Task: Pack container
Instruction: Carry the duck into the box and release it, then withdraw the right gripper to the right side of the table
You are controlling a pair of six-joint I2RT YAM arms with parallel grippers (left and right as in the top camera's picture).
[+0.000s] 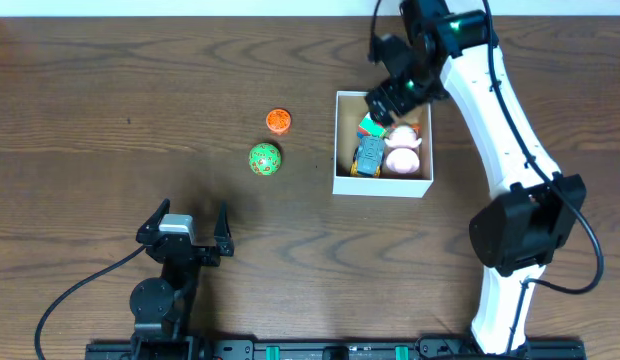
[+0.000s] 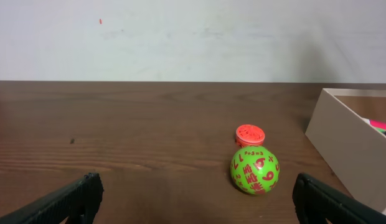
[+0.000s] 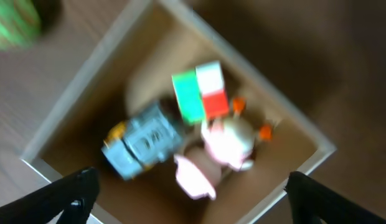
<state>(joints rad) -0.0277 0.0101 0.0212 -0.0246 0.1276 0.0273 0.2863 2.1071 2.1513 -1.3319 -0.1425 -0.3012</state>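
The container (image 1: 382,187) is a white-walled box with a brown inside, right of the table's middle. In it lie a blue toy car (image 1: 370,155), a pink and white toy (image 1: 401,152) and a green and red block (image 1: 371,127). My right gripper (image 1: 388,97) hangs open and empty over the box's far edge; its view shows the box (image 3: 67,99), car (image 3: 141,142), pink toy (image 3: 225,142) and block (image 3: 199,90), all blurred. A green ball with red numbers (image 1: 264,159) and an orange disc (image 1: 278,121) lie left of the box. My left gripper (image 1: 186,232) is open and empty near the front edge.
The left wrist view shows the green ball (image 2: 254,170) ahead and right of the open fingers, the orange disc (image 2: 249,134) just behind it, and the box's white wall (image 2: 352,149) at the right. A pale wall runs behind the table.
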